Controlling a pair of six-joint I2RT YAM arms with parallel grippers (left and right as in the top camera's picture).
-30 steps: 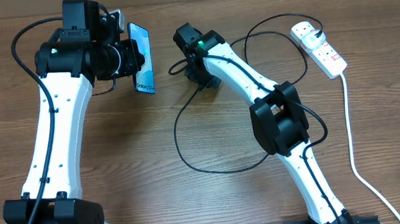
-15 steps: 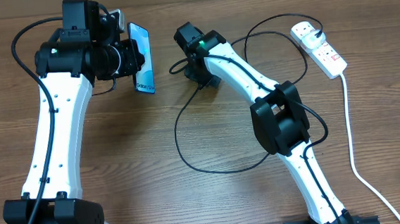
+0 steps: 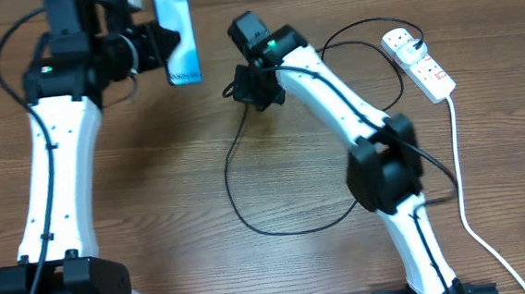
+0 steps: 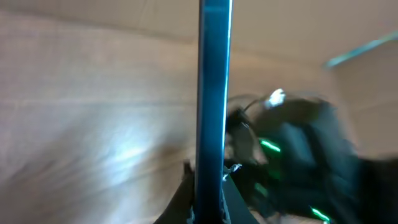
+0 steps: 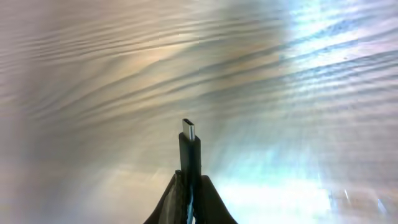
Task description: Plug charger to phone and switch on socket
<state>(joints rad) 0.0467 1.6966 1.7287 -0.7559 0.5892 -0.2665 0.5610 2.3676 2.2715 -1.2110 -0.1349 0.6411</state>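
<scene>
The left arm stretches toward the tabletop's point(image 3: 154, 192) far left corner, its left fingers point(image 4: 179, 205) clamped on the phone point(image 3: 177, 32), which shows edge-on in the wrist view. The right arm bends toward the far middle, right fingers point(image 5: 163, 208) pinching the charger point(image 5: 189, 146) just behind its connector tip. The socket point(image 3: 421, 62) lies near the far right corner. Both wrist views are blurred, and the phone's top is cut off.

1 phone point(image 3: 177, 32), 1 charger cable point(image 3: 228, 179), 1 pwr strip point(image 3: 421, 62), 2 arms point(image 3: 56, 171)
</scene>
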